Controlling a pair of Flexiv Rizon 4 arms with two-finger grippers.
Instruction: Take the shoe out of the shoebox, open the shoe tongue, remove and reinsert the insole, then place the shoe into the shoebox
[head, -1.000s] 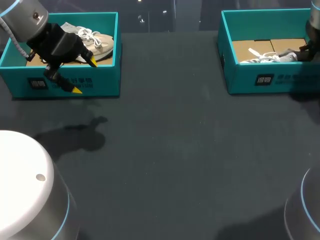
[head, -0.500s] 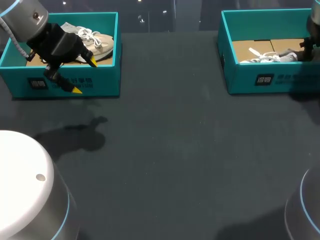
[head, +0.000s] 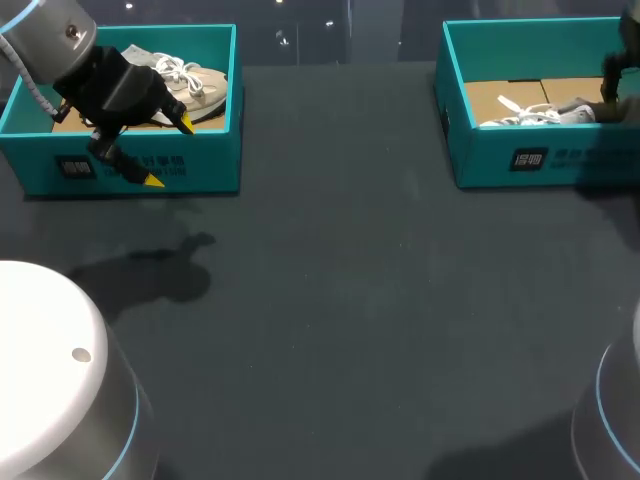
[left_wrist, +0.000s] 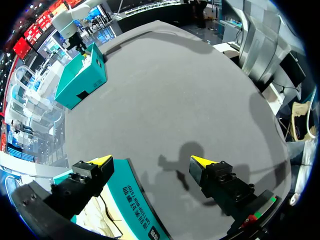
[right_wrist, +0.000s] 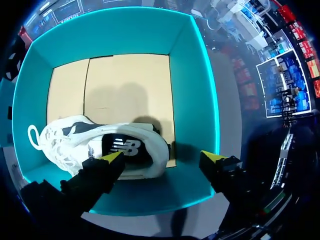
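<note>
Right gripper (right_wrist: 162, 157) spread wide above white sneaker (right_wrist: 90, 137).
Sneaker in teal shoebox (head: 480, 160), two o'clock on table (head: 350, 300); white logo inside; left gripper (left_wrist: 151, 161) likewise spread.

left shoebox (head: 205, 160): white print, illegible | right shoebox (head: 482, 160): same | shoe (right_wrist: 65, 138): white logo

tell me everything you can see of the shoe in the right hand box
The shoe is a white sneaker with white laces, one looped out past its toe end, and a dark lining showing through its opening, which faces up. The upper looks like soft mesh or fabric. It lies on the brown cardboard floor of the teal shoebox, along the wall nearest the right gripper, which hangs open above its heel end. Whether a fingertip touches it cannot be told.
</note>
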